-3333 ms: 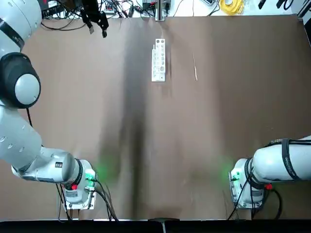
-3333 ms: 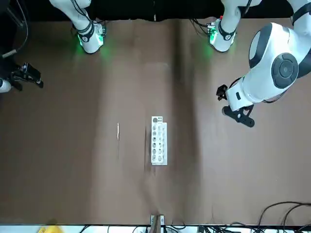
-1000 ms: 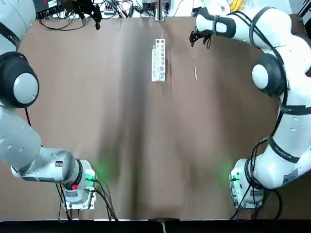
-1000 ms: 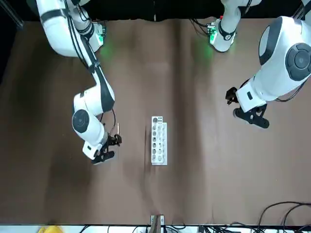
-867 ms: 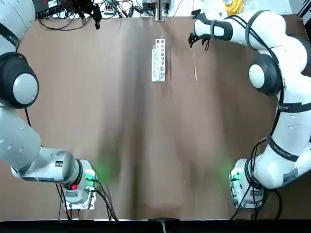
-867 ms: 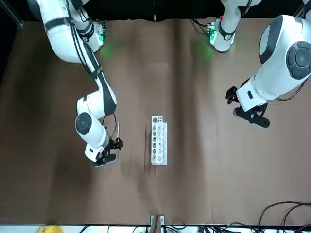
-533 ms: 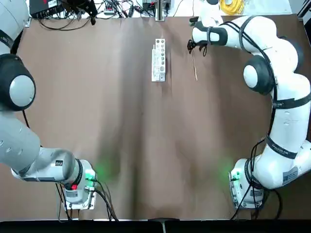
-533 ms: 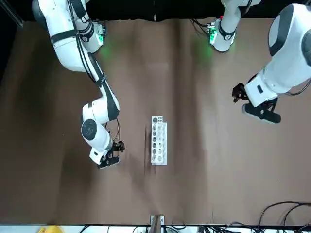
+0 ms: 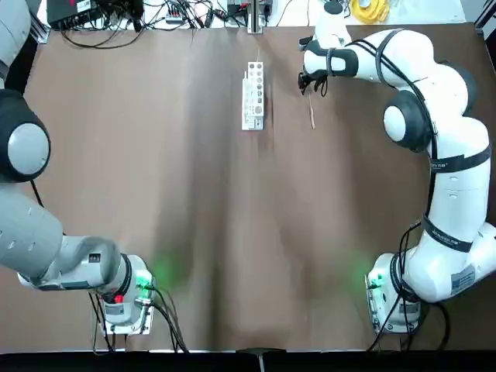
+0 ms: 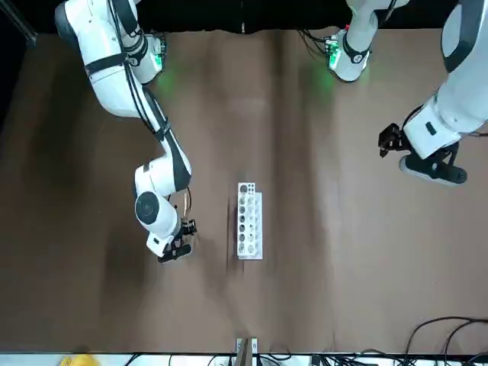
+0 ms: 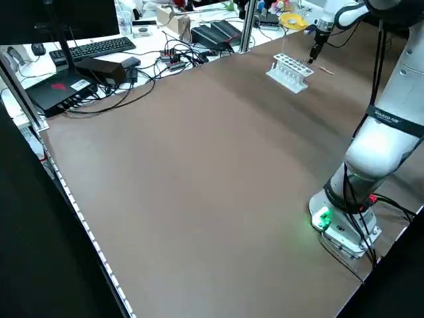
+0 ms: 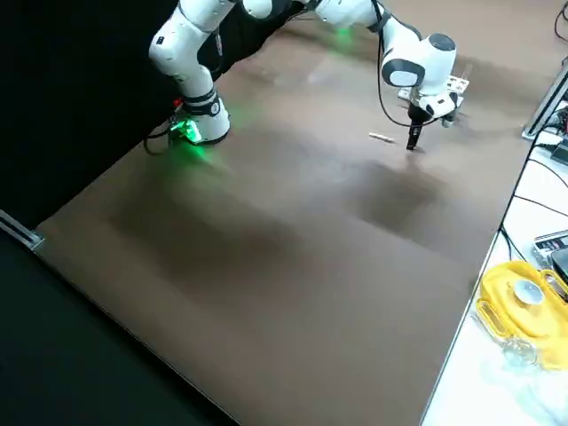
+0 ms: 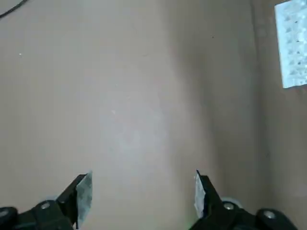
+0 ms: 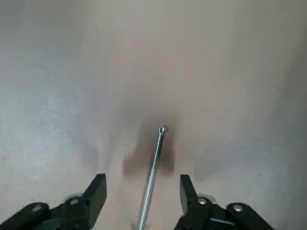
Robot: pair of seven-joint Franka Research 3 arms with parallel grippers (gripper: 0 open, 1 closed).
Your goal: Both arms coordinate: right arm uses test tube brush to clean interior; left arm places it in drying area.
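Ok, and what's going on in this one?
The right gripper is open over the test tube brush, which lies between its fingers but does not look gripped, so it is probably about to be picked up. The left gripper is also open and empty, off to the robot's left of the white rack. The rack sits on the table with nothing touching it, and no cleaning is under way.
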